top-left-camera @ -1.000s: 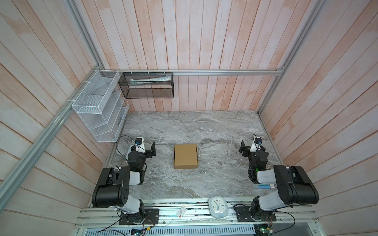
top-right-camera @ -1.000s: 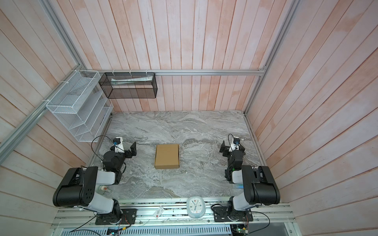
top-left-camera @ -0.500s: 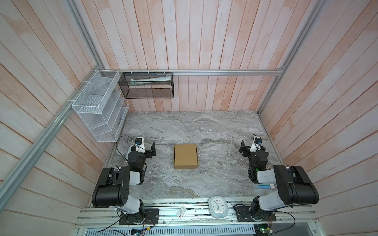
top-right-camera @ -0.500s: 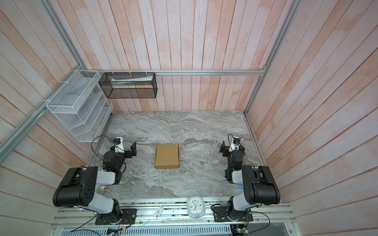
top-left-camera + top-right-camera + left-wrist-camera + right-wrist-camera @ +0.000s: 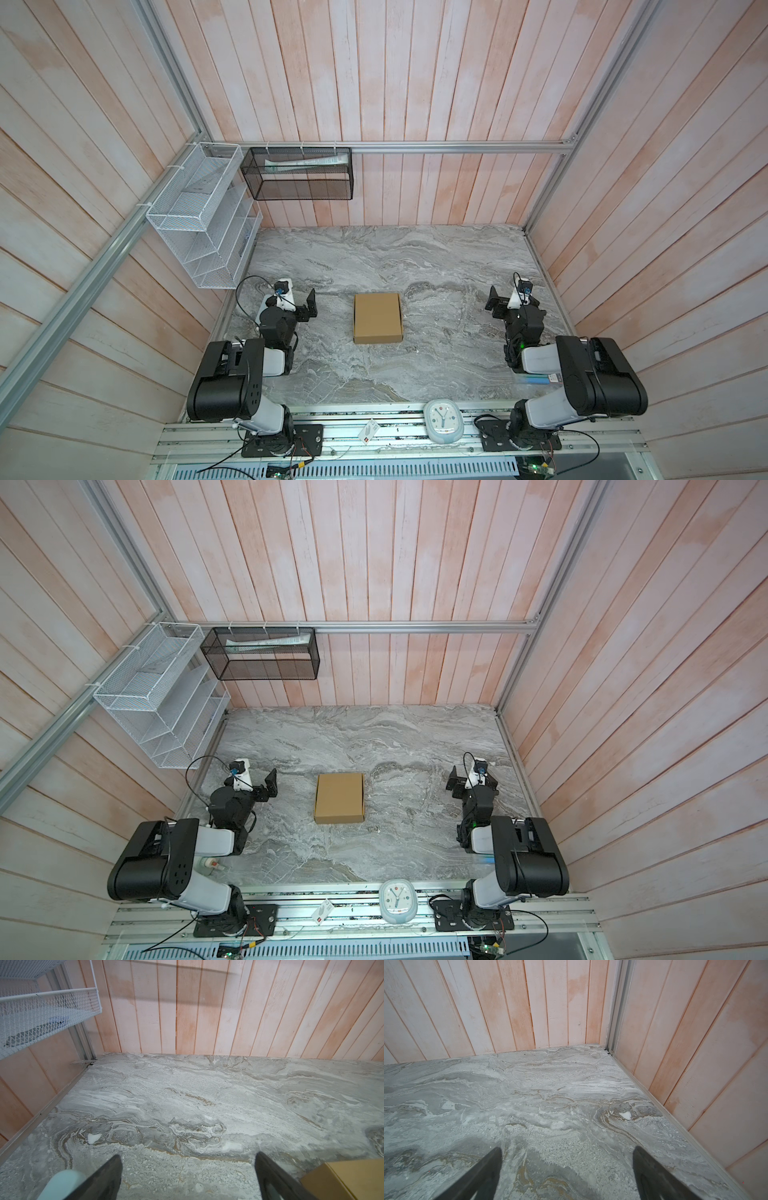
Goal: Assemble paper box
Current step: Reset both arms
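Left pincer [image 5: 188,1169]: jaws spread wide, nothing between them but bare table [image 5: 415,257]; both dark fingers [image 5: 110,1178] hang low over the grey marbled surface. Right pincer [image 5: 566,1159]: also wide open and empty, with only table between its fingers [image 5: 652,1176]. Paper box [image 5: 377,318]: plain brown cardboard, folded into a shallow rectangular mailer with the lid down, lying flat on the table. It sits between the two pincers, to the inner side of each and well apart from both; neither touches it. The left wrist view catches one corner of the box [image 5: 353,1180] off to the side of one finger, outside the jaws. The right wrist view does not show the box, only table and the plank wall corner. Beyond the left pincer, on the side wall, hangs a white wire-mesh rack [image 5: 199,224]; next to it on the far wall is a black mesh basket [image 5: 299,174] with papers inside. Behind both pincers, on the rail between the arm bases, lies a small analogue clock [image 5: 442,419].
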Robot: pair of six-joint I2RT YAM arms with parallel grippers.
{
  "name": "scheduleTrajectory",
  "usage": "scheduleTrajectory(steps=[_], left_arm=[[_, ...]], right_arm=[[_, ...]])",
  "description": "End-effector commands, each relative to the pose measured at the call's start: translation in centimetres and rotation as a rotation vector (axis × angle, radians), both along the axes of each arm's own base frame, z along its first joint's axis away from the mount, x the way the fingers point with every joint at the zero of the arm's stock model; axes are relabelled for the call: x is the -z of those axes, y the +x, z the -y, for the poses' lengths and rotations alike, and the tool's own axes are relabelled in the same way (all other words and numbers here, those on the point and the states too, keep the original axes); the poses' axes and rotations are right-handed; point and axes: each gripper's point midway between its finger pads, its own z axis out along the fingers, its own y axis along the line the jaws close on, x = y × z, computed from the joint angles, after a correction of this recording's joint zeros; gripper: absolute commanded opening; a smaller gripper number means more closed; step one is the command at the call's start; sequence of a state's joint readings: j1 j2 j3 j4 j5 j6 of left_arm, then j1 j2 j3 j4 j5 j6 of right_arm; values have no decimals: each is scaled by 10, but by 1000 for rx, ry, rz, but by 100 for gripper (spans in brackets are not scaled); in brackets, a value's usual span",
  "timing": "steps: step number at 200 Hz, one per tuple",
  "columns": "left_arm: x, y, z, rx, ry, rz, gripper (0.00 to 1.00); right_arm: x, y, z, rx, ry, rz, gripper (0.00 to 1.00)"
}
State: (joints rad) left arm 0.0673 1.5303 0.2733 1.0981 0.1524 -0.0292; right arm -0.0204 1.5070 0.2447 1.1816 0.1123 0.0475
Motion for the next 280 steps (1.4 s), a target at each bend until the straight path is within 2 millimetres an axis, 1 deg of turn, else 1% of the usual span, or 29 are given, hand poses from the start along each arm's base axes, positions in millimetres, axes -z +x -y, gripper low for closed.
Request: scheduleTrajectory(steps=[1,180,193,214,222,231,239,247,267,273,280], left_arm=[[-4,5,0,5,12,12,100],[-4,3,0,-2,13,17,100],[-9,-6,-3,-23,11,56,100],[-19,-34,-7,-62,3,158,100],[-24,-41,-8,-67,2,194,100],[-27,-43,-8,-68,1,210,100],[-26,-41,-8,-66,2,205,100],[-26,-35,-7,-60,3,188,100],[-9,-4,-5,-38,6,53,100],[-7,6,-4,-27,8,25,100],[-4,6,-3,-32,18,7,100]], right_arm=[[-1,1,0,-7,-9,10,98],[-1,1,0,-7,-11,9,98],[-1,1,0,-6,-10,9,98],[-1,1,0,-6,-10,9,98],[-1,0,1,-5,-11,8,98],[-1,0,0,-5,-11,8,98],[-2,1,0,-8,-11,9,98],[-1,0,0,-6,-10,9,98],[-1,1,0,-6,-10,9,98],[-1,1,0,-6,-10,9,98],[-2,1,0,-6,-11,10,98]])
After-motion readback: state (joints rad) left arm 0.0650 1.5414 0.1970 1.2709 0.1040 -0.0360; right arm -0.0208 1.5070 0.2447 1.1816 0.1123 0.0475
